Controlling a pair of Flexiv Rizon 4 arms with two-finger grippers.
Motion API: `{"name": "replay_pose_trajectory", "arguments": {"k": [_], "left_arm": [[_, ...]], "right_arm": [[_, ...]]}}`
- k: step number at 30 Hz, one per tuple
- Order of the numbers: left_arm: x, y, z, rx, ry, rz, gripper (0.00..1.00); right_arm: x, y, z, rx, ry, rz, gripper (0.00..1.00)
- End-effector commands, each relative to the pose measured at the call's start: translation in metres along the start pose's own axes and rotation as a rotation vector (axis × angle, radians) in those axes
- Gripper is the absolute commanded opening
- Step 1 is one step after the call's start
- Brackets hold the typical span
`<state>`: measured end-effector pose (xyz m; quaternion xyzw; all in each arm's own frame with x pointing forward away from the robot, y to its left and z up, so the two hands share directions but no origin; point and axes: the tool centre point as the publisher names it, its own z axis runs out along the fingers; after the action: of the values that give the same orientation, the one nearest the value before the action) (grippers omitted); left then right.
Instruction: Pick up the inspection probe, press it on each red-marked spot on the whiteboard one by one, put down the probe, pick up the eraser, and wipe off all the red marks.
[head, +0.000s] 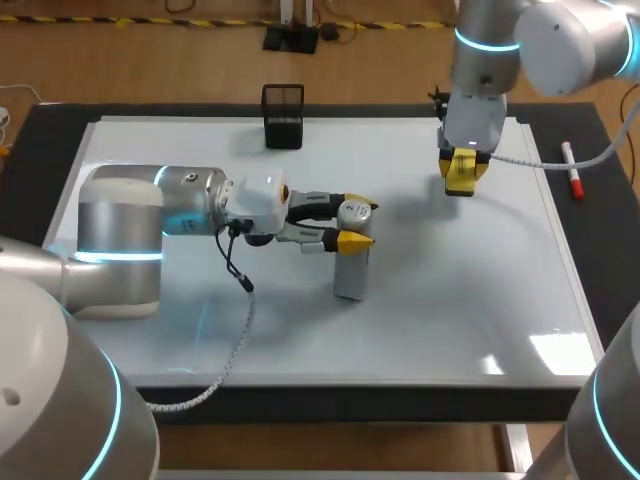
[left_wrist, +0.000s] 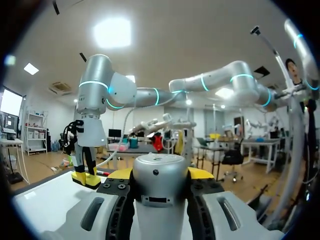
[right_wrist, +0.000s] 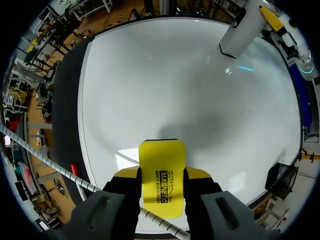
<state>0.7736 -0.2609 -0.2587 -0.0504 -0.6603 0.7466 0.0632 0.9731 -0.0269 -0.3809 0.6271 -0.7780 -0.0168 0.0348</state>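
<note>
Standing upright at mid board (head: 470, 300), probe (head: 350, 272) gripped from both sides by left jaws. Right jaws clamp yellow eraser (head: 461, 172) over board's far right, near its far edge. Open board surrounds probe.

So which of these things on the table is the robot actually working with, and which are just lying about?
In the job:
inspection probe, held upright in the left gripper
eraser, held in the right gripper
whiteboard

Lying about:
black mesh holder, at the board's far edge
marker pen, on the dark mat beside the board
</note>
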Motion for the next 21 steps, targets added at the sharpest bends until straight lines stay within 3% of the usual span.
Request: {"name": "replay_pose_trajectory", "arguments": {"k": [1,15,21], "left_arm": [[0.0,0.002,-0.001,-0.014,0.0,-0.001,0.0],[0.0,0.0,0.001,-0.03,0.007,0.005,0.0],[-0.002,-0.01,-0.002,-0.025,0.006,0.021,0.0]], "right_arm": [[0.0,-0.001,-0.001,0.001,0.003,-0.002,0.0],[0.0,-0.001,-0.001,0.001,0.003,-0.002,0.0],[0.0,-0.001,-0.001,0.001,0.003,-0.002,0.0]]}}
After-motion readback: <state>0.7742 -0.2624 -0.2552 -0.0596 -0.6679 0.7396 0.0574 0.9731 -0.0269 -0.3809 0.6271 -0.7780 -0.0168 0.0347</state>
